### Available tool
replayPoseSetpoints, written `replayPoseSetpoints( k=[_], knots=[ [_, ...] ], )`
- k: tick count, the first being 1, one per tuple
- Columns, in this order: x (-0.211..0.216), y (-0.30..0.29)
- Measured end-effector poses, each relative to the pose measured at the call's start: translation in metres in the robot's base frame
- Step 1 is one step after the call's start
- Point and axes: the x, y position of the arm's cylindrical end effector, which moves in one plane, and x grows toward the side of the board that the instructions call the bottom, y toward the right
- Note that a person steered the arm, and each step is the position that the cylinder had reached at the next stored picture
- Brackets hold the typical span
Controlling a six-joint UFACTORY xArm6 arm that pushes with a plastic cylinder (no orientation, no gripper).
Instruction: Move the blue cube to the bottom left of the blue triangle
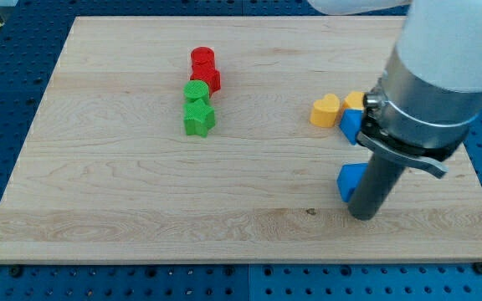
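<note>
One blue block (351, 181) lies at the view's lower right, touching the left side of my dark rod, which partly hides it. A second blue block (351, 125) lies above it, next to the yellow blocks, with its right part hidden by the arm. I cannot tell which of them is the cube and which the triangle. My tip (363, 216) rests on the board just below and right of the lower blue block.
A yellow heart (325, 109) and another yellow block (356, 101) sit just above the upper blue block. Two red blocks (204, 68) and two green blocks (197, 109) form a column at the upper middle left. The wooden board's (124, 192) right edge is close to the arm.
</note>
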Motion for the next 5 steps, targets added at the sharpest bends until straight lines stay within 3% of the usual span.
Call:
replayPoseSetpoints(
  k=[1, 3, 5],
  knots=[
    [-0.012, -0.021],
    [-0.022, 0.004],
    [0.006, 0.030]
  ],
)
